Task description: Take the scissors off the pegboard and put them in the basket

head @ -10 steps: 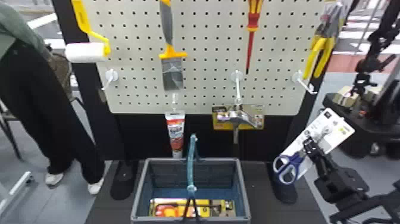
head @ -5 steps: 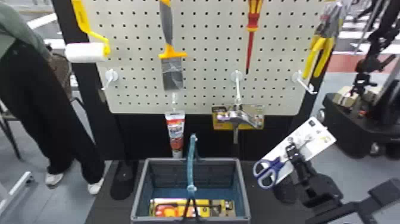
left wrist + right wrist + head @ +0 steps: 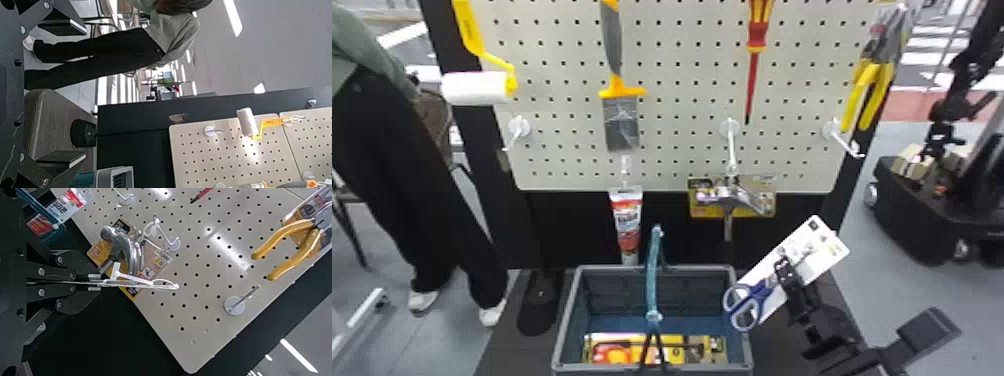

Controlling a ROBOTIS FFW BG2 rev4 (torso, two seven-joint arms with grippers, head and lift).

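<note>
My right gripper (image 3: 784,272) holds the scissors (image 3: 749,302) on their white card, off the pegboard (image 3: 682,110), at the basket's right rim. Card and scissors lean, with the blue handles low and to the left, overlapping the rim in view; whether they touch it I cannot tell. In the right wrist view, the right gripper (image 3: 94,282) is shut on the card (image 3: 137,284), seen edge-on. The grey basket (image 3: 743,345) stands below the board. In the left wrist view, my left gripper (image 3: 83,93) is parked with its fingers wide apart and nothing between them.
The basket's blue handle (image 3: 653,270) stands up across its middle, above yellow packages (image 3: 697,350) inside. A glue tube (image 3: 627,225) and hammer (image 3: 732,197) hang behind. Pliers (image 3: 869,90) hang at the right, with a bare hook (image 3: 834,131) nearby.
My right gripper has carried the scissors and card leftward from the right side to the basket's right rim, and the card has tilted further over. The basket has stayed put.
</note>
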